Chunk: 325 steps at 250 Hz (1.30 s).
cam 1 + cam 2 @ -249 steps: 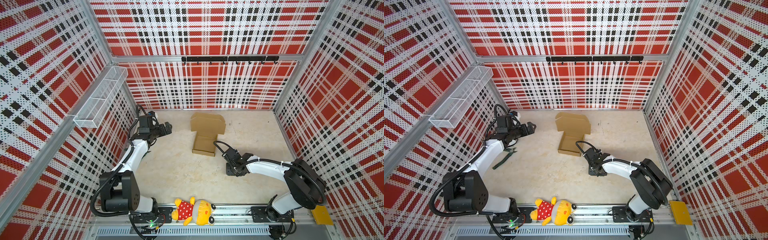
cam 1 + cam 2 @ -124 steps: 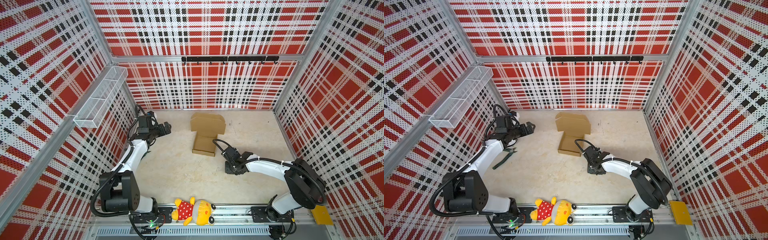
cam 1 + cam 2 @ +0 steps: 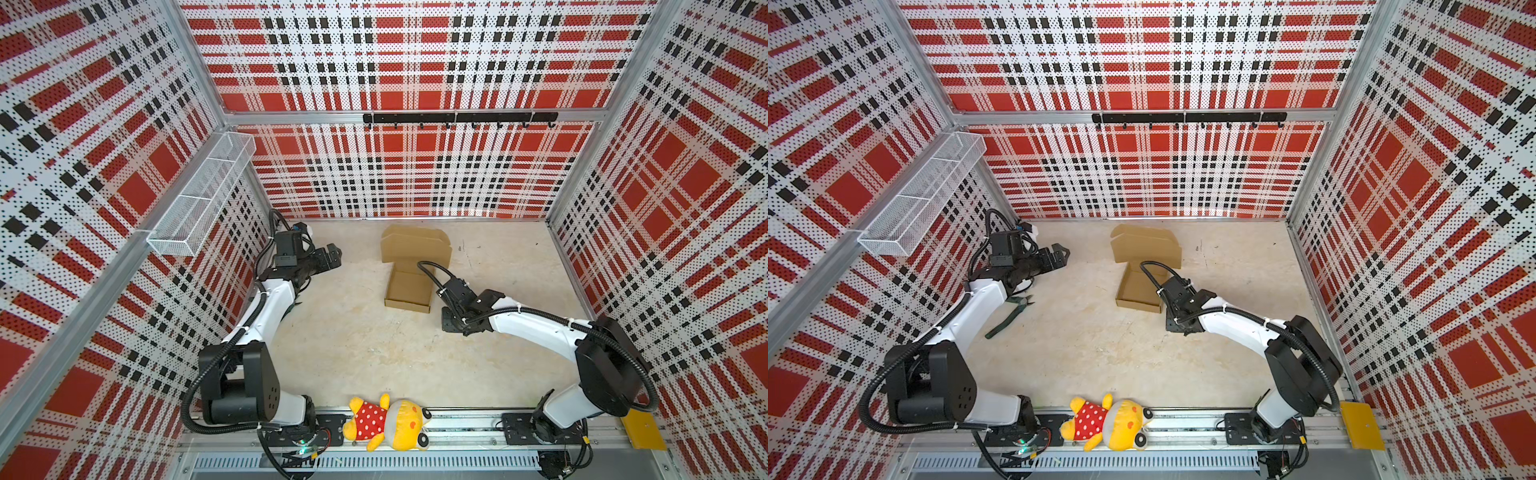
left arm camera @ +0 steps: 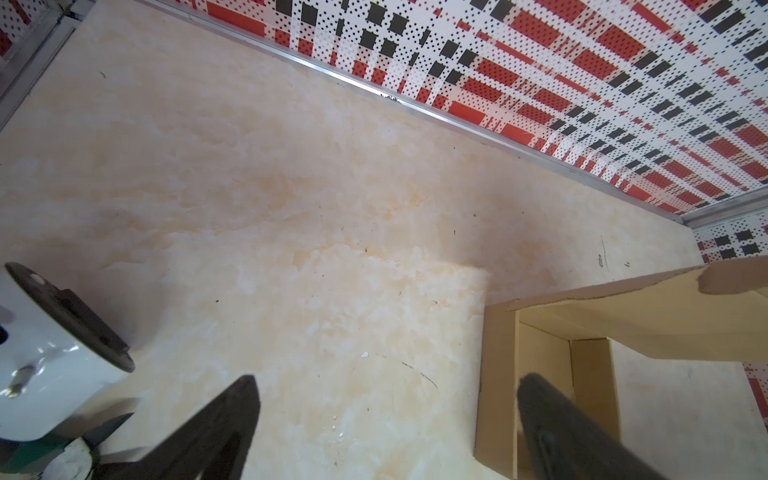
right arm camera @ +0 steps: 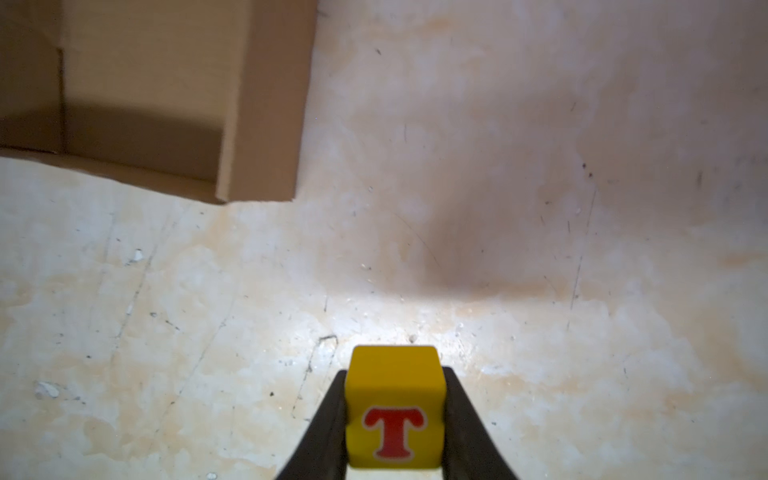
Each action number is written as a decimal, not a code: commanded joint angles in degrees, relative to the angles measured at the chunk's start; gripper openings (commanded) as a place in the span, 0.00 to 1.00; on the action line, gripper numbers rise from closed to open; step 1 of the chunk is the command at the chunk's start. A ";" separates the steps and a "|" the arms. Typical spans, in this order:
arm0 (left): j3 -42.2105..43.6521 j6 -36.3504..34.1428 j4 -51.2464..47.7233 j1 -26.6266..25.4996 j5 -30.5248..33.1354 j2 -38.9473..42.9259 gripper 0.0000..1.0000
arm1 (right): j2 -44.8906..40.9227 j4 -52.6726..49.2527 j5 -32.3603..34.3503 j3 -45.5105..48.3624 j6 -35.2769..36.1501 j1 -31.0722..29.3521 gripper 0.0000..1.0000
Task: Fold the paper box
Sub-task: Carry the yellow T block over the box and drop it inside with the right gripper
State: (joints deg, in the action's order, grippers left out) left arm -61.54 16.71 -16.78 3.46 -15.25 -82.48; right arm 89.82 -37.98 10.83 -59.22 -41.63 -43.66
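Clamping a yellow letter block printed with a red T, the right gripper hangs low over the table, just beside the near right corner of the paper box. That grip looks meant for carrying the block into the tray, since the tray sits open with nothing visible inside. The paper box stands toward the back middle of the table, its walls raised and its lid flap upright at the far side, which keeps the opening free from above. The left gripper hovers off the box's left side, apart from it, fingers spread wide and holding nothing. It seems idle there, not placed to steady a wall or push the lid down. Setting the block into the box appears to be what remains. Well to the left of the box lie green-handled pliers, untouched.
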 commanded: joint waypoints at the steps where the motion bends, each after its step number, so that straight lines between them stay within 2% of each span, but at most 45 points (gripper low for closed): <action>1: 0.38 0.79 1.19 0.65 -0.66 0.82 1.00 | 1.94 -0.87 1.83 -4.16 1.79 -0.61 0.31; 189: 0.02 1.11 1.01 0.67 -1.20 1.09 0.99 | 19.85 4.03 0.29 -26.87 10.57 -1.34 0.31; 325: 0.19 1.22 1.19 0.69 -0.90 1.44 0.99 | 26.32 14.53 6.57 -27.80 11.02 -1.00 0.30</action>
State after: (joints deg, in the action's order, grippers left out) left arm -61.36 17.63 -16.71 3.57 -16.12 -82.43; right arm 114.76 -28.14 15.05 -86.04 -31.05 -44.64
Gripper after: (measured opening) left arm 0.994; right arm 0.324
